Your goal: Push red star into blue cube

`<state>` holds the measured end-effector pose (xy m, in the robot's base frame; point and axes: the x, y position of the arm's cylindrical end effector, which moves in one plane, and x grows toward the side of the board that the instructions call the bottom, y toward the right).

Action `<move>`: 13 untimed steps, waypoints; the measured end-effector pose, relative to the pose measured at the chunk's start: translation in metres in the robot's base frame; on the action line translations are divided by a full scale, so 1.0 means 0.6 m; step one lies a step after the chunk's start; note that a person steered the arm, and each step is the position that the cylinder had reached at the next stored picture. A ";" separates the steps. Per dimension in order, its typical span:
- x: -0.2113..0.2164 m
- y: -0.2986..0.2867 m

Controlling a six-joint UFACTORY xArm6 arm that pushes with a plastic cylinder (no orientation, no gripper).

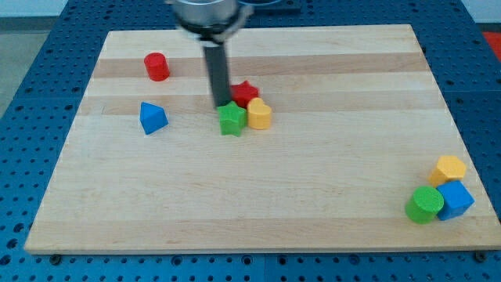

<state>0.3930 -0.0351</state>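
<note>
The red star (246,93) lies near the board's upper middle, partly hidden behind the green star (231,120) and touching the yellow block (259,114). My tip (222,105) is just left of the red star, at the green star's top edge. The blue cube (455,200) sits far off at the view's lower right, touching a green cylinder (424,204) and next to a yellow block (449,168).
A red cylinder (156,66) stands at the upper left. A blue triangular block (153,118) lies below it. The wooden board (258,211) rests on a blue perforated table.
</note>
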 end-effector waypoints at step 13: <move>-0.038 0.172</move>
<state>0.3701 0.0683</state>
